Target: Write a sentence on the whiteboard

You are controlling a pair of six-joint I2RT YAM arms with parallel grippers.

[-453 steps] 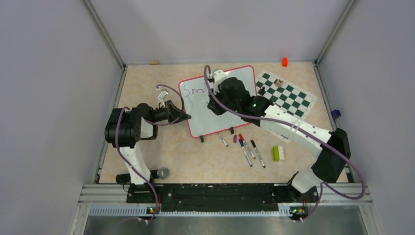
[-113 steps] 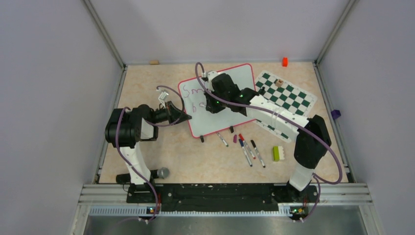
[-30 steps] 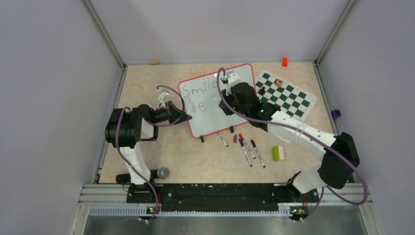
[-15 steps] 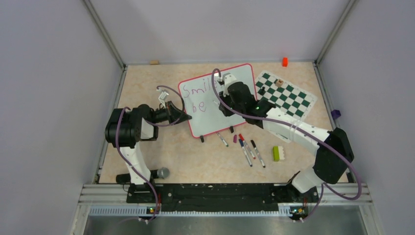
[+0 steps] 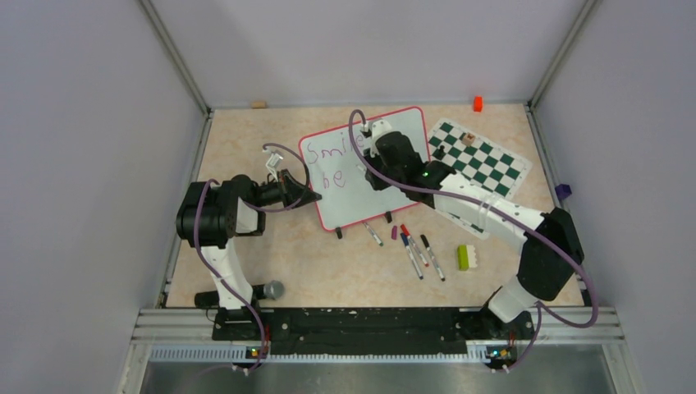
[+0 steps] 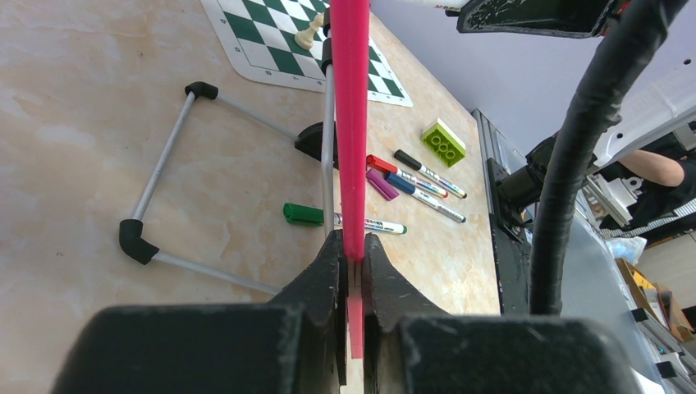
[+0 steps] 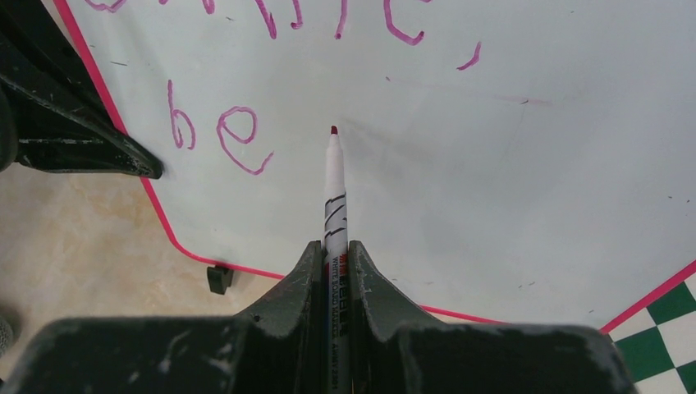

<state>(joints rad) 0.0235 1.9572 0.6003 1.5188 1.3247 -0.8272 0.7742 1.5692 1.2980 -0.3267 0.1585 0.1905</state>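
The whiteboard, white with a red-pink rim, stands tilted at mid table. My left gripper is shut on its left edge; the left wrist view shows the rim pinched between the jaws of the left gripper. The sentence reads "Smile," with "be" below it in purple-magenta. My right gripper is shut on a white marker, tip pointing at the board just right of "be". Over the board's middle, the right gripper hides part of it.
A green-and-white chess mat lies right of the board. Several markers and a green brick lie in front. An orange block sits at the back. Behind the board are its wire stand and a green-capped marker.
The right gripper has carried the marker slightly right and down to beside "be". The lettering grew from "Sm" over the earlier frames. The left arm has not moved.
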